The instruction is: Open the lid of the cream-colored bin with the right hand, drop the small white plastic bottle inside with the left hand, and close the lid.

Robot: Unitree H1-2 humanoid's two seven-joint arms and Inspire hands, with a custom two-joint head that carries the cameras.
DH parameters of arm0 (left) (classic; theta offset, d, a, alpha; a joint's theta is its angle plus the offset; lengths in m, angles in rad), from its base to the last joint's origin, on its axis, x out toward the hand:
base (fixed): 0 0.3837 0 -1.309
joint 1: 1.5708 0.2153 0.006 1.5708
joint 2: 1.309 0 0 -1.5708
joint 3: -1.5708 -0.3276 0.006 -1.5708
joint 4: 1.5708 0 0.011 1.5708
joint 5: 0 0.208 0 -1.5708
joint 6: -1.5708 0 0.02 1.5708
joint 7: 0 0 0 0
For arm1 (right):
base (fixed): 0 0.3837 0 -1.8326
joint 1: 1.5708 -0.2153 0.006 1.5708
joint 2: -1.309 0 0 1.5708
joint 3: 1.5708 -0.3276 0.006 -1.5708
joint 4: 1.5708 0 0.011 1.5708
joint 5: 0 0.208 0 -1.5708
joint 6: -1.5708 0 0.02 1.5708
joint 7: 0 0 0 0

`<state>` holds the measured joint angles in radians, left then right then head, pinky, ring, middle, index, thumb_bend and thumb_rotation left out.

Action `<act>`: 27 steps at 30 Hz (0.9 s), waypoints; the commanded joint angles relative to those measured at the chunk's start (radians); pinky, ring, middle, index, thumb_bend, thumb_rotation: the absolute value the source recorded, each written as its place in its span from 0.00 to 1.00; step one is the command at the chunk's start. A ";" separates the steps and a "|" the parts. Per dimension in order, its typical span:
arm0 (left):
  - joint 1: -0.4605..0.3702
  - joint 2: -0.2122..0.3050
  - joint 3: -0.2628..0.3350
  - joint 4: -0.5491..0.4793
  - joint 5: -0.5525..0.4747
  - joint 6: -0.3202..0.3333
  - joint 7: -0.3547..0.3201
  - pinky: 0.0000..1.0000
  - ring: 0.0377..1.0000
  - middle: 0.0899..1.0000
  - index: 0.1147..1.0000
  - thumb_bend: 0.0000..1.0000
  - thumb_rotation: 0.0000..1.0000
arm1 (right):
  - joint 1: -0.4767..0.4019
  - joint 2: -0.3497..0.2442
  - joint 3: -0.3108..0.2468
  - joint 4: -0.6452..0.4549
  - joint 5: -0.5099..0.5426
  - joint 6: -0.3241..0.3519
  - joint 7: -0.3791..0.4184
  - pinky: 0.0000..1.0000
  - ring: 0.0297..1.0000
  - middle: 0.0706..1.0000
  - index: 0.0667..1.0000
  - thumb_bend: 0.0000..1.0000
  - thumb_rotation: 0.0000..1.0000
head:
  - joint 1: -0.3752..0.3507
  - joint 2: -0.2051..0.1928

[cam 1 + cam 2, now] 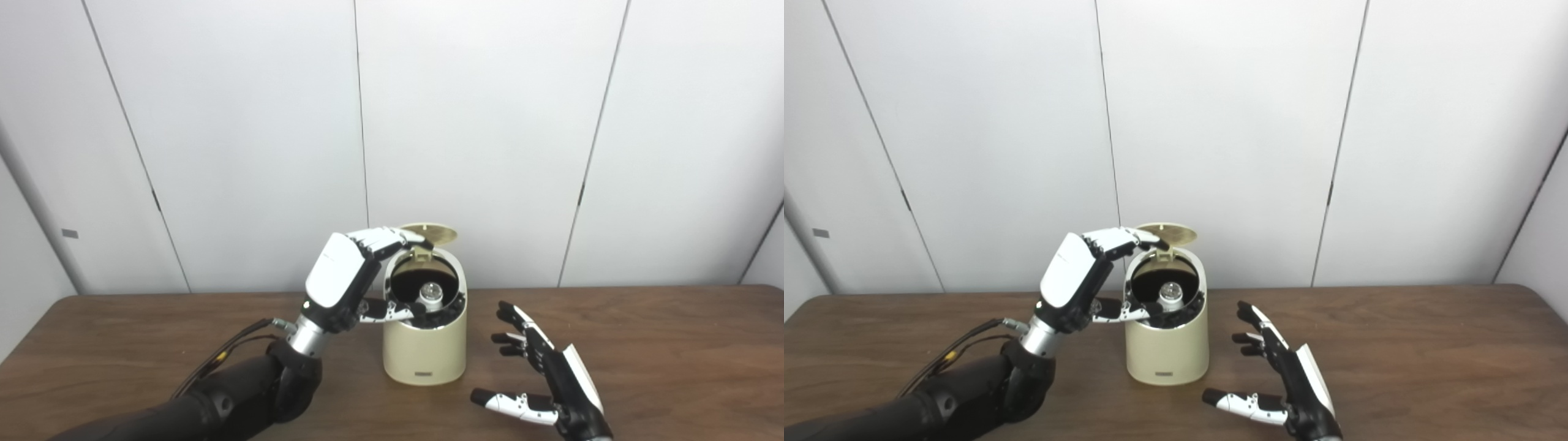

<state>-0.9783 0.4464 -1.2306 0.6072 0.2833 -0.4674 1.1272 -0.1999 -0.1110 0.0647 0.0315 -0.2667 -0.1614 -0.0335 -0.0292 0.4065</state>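
Resting inside bin (424,352): white bottle (430,296) (lid (429,233) raised)
Left hand (343,278): fingers spread at bin mouth, holding nothing
Right hand (542,373): splayed, empty, beside bin above desk (674,355)

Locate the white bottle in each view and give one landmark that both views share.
Left eye view: the bottle stands inside the open bin, a little right of picture centre, beside the left hand.
Right eye view: the bottle is inside the same bin, just left of picture centre.
Shared landmark: the raised lid at the back of the bin.
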 commanded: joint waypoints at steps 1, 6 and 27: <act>-0.037 0.040 0.020 -0.049 -0.008 -0.003 0.030 0.40 0.48 0.47 0.45 0.57 0.00 | -0.035 -0.003 -0.005 -0.027 0.008 -0.029 -0.004 0.73 0.77 0.88 0.89 0.78 0.33 | -0.001 0.000; -0.019 0.117 0.053 -0.168 -0.017 -0.003 -0.001 0.42 0.52 0.45 0.42 0.52 0.00 | -0.038 -0.010 -0.008 -0.013 0.018 -0.039 -0.002 0.73 0.76 0.89 0.89 0.77 0.31 | 0.012 -0.001; 0.473 0.044 0.972 -0.544 -0.634 0.258 -1.090 0.63 0.70 0.77 0.77 0.53 0.11 | -0.050 -0.053 -0.017 0.031 0.048 -0.063 0.018 0.73 0.78 0.88 0.90 0.77 0.32 | 0.072 -0.006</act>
<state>-0.4759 0.4965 -0.2906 0.1040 -0.3118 -0.2549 0.0653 -0.2091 -0.1570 0.0573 0.0797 -0.2363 -0.1699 -0.0151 0.0414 0.3989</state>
